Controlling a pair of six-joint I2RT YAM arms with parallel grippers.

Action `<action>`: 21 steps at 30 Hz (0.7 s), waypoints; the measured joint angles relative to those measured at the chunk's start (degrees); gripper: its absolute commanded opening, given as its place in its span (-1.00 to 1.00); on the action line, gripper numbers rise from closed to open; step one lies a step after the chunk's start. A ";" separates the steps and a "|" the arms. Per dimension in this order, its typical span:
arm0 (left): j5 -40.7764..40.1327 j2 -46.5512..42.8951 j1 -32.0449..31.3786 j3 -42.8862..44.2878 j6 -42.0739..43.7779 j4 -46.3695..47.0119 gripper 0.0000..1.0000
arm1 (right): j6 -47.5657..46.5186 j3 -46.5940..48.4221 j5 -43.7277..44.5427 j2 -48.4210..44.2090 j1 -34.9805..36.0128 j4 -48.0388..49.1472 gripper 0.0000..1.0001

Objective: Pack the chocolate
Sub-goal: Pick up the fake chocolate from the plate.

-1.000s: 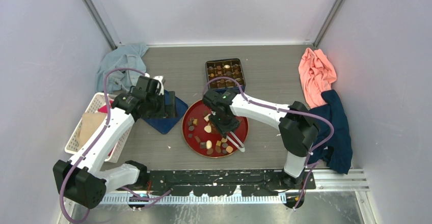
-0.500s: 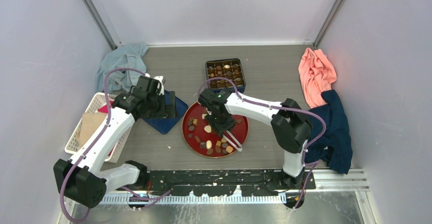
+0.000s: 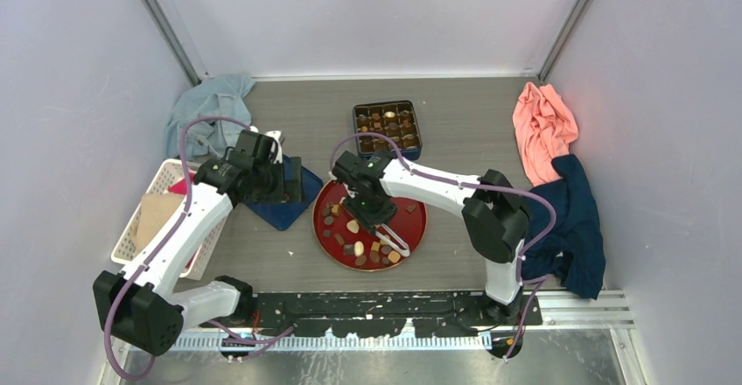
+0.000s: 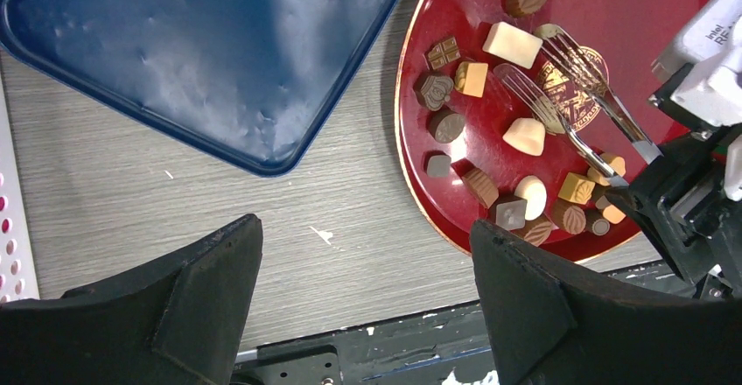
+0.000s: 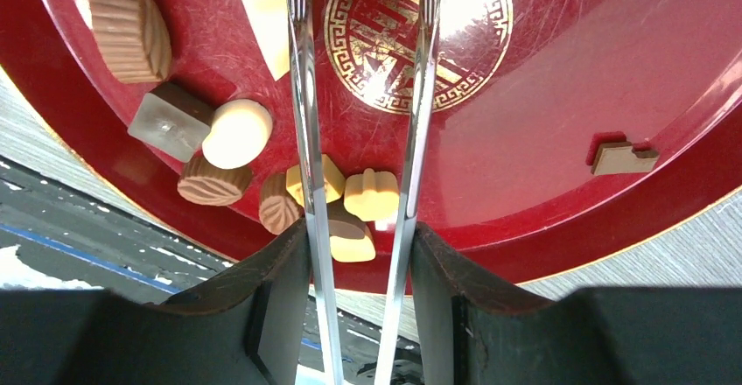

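Several small chocolates (image 3: 354, 226), brown, tan and cream, lie on the red plate (image 3: 418, 219). A dark compartment box (image 3: 388, 127) beyond the plate holds several pieces. My right gripper (image 3: 372, 210) is shut on metal tongs (image 5: 302, 96) above the plate (image 5: 560, 79). The tongs' arms stand apart over the gold emblem, their tips out of the right wrist view. A cream piece (image 5: 267, 13) lies beside the left arm. My left gripper (image 4: 367, 306) is open and empty over the blue lid (image 4: 201, 52), left of the plate (image 4: 647, 17).
A white basket (image 3: 149, 219) stands at the left. A light blue cloth (image 3: 206, 109) lies at the back left. Pink (image 3: 542, 127) and dark blue (image 3: 573, 219) cloths lie at the right. One brown piece (image 5: 621, 157) lies alone on the plate's right side.
My right gripper has moved left and a little farther over the plate, carrying the tongs with it. The left arm has not moved.
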 measured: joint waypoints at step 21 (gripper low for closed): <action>-0.46 0.02 -0.02 0.00 0.00 0.17 0.77 | -1.09 4.63 2.03 4.59 0.13 -2.10 -0.60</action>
